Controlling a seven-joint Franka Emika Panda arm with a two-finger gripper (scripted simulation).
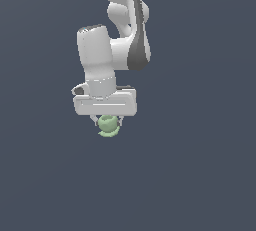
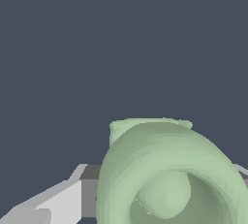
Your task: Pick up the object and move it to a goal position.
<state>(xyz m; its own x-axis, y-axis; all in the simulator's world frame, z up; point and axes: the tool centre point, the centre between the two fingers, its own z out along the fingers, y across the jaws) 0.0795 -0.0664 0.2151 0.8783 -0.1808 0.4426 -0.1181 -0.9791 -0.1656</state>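
The object (image 1: 108,126) is a small, matte, pale-green lump, rounded and uneven, and it sits directly beneath the white-grey claw (image 1: 106,120), tucked up between the two short fingers that project from the underside of the claw's broad body. In the exterior view only the fingers' tips show, one at each side of the object's upper part, and the object's lower portion hangs clear below them with a curved, flared edge turning toward the exterior view's left. The claw is closed narrowly around the object, the fingers pressed to its sides with no gap visible. In the wrist view the object (image 2: 169,174) fills the near part of the picture: a wide, flaring rim curls round a hollow with a smaller rounded knob in its middle, and a squarer, pointed-cornered edge stands up behind the rim. One pale-grey finger (image 2: 58,203) lies alongside it, touching its flank; the other finger is almost wholly hidden behind the green shape. Above the claw, in the exterior view, the wrist rises as a pale cylinder and joins the white arm (image 1: 125,35) with its dark-grey joint band, which runs out of the top of the picture. Everything around is a flat, dark blue-grey field, and no edge of any surface can be made out in it.
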